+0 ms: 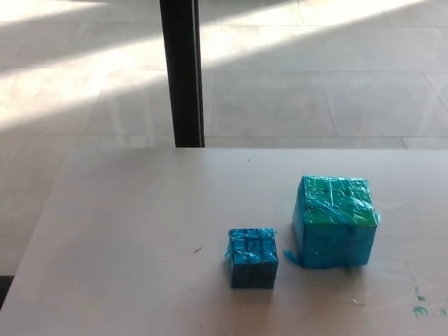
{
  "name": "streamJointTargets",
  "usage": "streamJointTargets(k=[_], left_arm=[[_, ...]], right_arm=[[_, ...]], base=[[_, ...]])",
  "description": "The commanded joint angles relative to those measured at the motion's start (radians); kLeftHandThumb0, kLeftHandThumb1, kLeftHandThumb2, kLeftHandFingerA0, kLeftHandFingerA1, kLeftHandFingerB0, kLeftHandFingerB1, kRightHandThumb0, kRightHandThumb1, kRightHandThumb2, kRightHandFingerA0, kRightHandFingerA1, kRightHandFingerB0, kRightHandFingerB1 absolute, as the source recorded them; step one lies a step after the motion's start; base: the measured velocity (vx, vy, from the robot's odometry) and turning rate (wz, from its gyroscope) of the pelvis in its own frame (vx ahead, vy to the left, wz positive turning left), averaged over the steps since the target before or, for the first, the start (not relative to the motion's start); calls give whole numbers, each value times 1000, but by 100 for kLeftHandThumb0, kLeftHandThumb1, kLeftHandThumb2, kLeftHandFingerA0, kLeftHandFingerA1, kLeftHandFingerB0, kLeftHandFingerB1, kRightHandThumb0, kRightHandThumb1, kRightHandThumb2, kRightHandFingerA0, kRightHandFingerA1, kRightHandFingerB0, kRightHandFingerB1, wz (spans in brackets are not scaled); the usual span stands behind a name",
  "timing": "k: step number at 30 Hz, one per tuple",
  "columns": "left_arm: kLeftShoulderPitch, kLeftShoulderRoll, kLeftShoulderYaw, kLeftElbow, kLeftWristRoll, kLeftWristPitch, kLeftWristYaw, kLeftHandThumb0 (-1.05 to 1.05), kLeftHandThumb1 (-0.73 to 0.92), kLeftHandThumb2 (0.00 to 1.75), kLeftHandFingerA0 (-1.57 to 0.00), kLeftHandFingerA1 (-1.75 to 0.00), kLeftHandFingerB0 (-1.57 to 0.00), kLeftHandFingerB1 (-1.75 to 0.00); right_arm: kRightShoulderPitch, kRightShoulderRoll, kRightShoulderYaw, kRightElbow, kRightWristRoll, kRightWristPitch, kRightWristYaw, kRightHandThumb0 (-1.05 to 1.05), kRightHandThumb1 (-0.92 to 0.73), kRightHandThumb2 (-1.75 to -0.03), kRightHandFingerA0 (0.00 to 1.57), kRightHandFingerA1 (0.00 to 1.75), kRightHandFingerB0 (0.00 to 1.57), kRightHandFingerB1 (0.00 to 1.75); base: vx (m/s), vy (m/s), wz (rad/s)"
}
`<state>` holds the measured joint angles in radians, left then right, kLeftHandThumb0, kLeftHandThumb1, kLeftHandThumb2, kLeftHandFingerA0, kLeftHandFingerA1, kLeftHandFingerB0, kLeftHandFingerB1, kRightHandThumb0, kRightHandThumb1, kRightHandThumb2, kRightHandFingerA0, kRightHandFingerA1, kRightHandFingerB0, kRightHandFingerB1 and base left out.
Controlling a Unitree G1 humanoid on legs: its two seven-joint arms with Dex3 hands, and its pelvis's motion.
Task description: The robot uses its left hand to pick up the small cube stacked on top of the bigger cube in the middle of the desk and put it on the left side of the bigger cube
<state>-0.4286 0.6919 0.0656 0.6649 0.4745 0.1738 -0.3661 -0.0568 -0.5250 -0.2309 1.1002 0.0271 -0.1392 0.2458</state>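
Observation:
The small blue cube (253, 257) rests on the desk (140, 231), just left of the bigger cube (334, 221) and slightly nearer to me. A narrow gap separates the two. The bigger cube has a green top and blue sides, wrapped in shiny film. Neither of my hands shows in the head view.
A black vertical post (183, 70) stands behind the desk's far edge. Beyond it lies a tiled floor with sunlit bands. Small green paint marks (420, 308) dot the desk at the front right. The desk's left edge runs diagonally at the picture's left.

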Motion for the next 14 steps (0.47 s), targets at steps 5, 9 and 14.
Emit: streamJointTargets(k=[5,9,14], left_arm=[[189,-21,185,210,-197,-67,146,-95,62,97,0,-12,0,0],[221,-103,368,305,-379,-87,78,-100,68,98,0,-13,0,0],[244,-160,435,359,-426,-67,73,-105,72,104,0,-16,0,0]], right_arm=[[13,-23,8,4,-4,-18,-6,-44,-66,-60,50,52,48,38],[24,-22,13,9,-9,-35,-10,-46,-68,-60,49,53,47,38],[24,-23,17,13,-10,-35,-9,-45,-68,-61,51,56,48,38]], base=[[0,0,0],[0,0,0],[0,0,0]])
